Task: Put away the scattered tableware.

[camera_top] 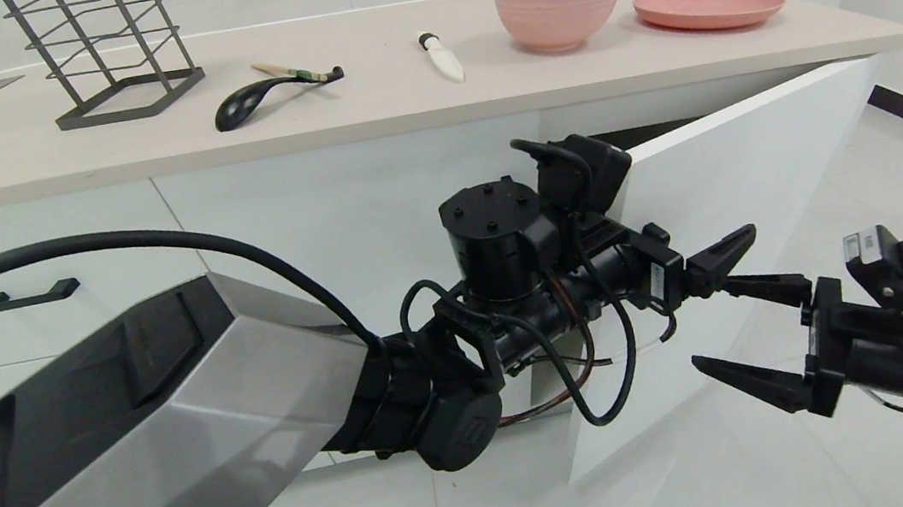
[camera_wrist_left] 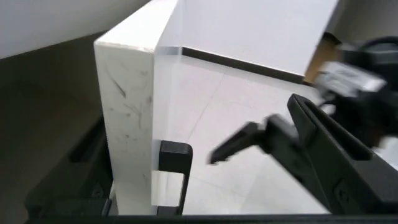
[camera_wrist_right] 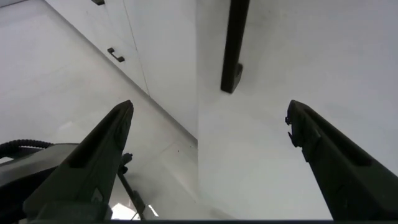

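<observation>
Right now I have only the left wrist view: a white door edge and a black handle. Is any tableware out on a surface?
Observer: Yes. A pink bowl and a pink plate sit side by side on the counter.
Operator: Any cutlery?
Observer: A black spoon lies on the same counter, beside a wire rack.
Operator: Which cabinet does this door belong to?
Observer: The door hangs open under the counter, below the bowl and plate.
</observation>
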`<state>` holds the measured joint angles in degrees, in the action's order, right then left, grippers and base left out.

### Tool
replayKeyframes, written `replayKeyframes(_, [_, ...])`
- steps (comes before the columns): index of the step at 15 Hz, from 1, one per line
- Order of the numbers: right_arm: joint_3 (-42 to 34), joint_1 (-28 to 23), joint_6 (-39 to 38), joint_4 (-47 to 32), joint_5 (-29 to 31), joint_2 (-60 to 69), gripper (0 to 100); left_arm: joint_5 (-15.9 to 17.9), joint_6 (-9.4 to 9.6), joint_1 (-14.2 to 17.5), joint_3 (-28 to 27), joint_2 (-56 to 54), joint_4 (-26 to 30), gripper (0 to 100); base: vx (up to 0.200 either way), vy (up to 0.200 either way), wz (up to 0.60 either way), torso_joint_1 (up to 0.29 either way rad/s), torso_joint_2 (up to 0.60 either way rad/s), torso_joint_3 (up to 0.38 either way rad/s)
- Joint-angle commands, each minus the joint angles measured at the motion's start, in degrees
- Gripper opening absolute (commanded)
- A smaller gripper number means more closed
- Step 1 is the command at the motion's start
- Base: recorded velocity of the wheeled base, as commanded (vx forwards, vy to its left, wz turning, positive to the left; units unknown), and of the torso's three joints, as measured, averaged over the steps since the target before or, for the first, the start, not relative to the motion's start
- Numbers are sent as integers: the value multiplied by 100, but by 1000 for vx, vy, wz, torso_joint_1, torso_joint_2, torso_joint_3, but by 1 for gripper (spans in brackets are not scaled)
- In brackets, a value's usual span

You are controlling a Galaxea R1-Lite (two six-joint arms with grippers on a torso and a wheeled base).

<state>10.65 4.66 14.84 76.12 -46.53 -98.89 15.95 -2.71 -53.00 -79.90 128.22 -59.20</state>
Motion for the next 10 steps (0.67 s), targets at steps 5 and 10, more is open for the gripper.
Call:
replayKeyframes(5, [-1065,-1037,151,-71,4,1856,100,-153,104,-17,88,80,40,100,0,0,0,0,0,0])
replayKeyframes(10, [-1004,-1371,151,-106,4,2664,100,-285,86,-210,519,80,-153,100,0,0,0,0,0,0])
